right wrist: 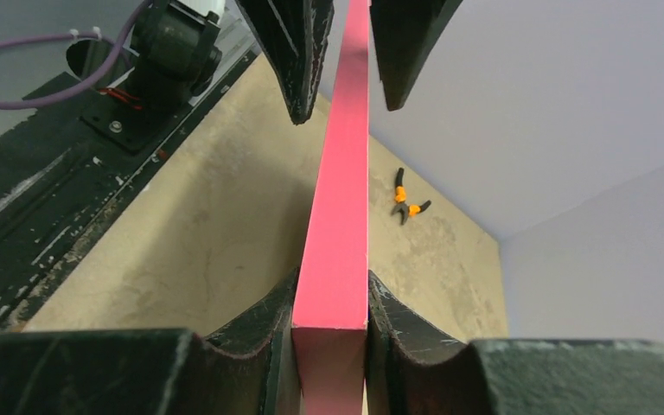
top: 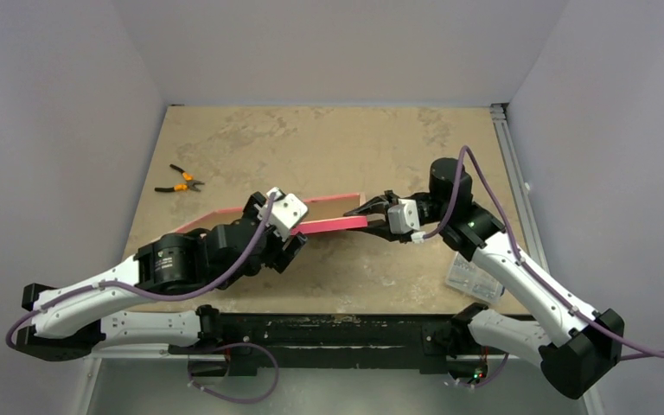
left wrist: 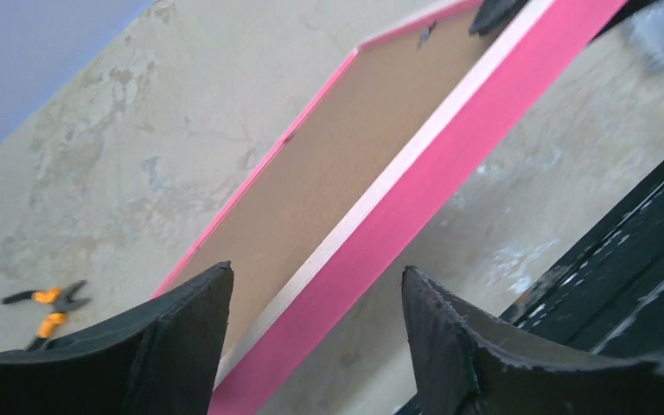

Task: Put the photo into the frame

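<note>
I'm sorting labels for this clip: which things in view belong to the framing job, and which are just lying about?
Job in hand:
the frame, held tilted
right gripper, jaws shut on it
left gripper, jaws open around its edge

Lying about:
orange-handled pliers
clear plastic piece beside the right arm

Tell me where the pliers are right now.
Top view: the orange-handled pliers lie on the left side of the table, apart from everything, beyond the left end of the pink frame.
</note>
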